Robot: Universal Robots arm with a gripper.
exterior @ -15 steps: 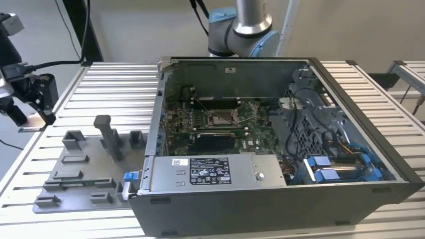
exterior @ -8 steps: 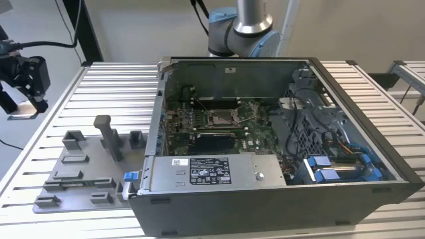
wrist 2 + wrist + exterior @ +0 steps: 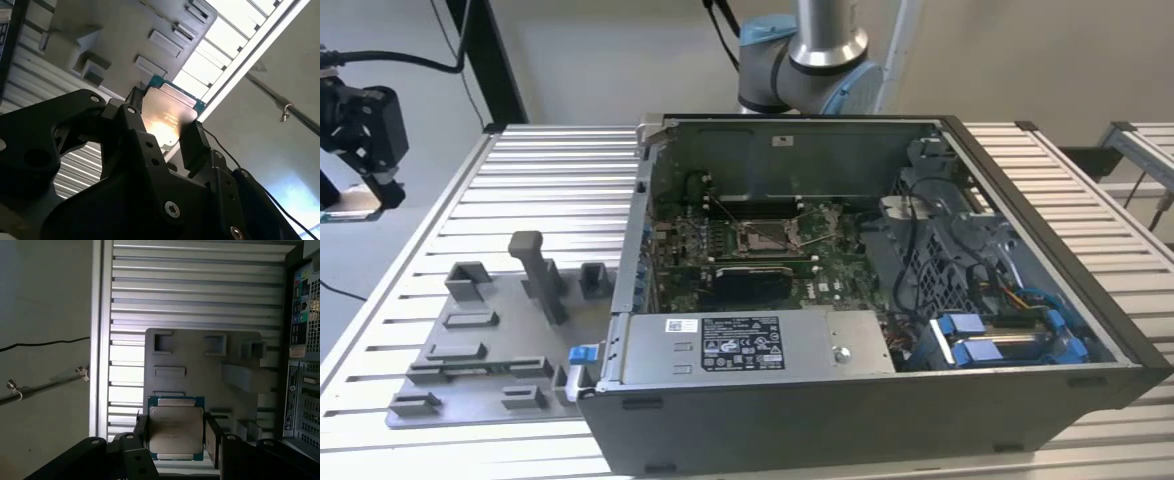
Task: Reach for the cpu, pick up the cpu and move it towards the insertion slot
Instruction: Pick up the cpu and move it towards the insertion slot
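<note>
Gripper [image 3: 176,436] clamped cpu [image 3: 176,427] at 2 opposite edges, over fixture [image 3: 200,362]; level, slow carry toward insertion slot [image 3: 763,236] seemed wisest.

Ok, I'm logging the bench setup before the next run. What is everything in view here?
cpu: one, silver top with a blue-green edge, between the gripper's fingers in both wrist views.
insertion slot: one, silver frame with a dark centre, on the circuit board.
circuit board: one, green, inside the computer case.
computer case: one, grey, open, on the table.
fixture plate: one, grey, with blocks and posts, at the exterior view's left of the case.
table: one, pale slatted metal, under the case and plate.
arm: one, silver and blue-grey, behind the case.
gripper: one, black, shut on the cpu.
</note>
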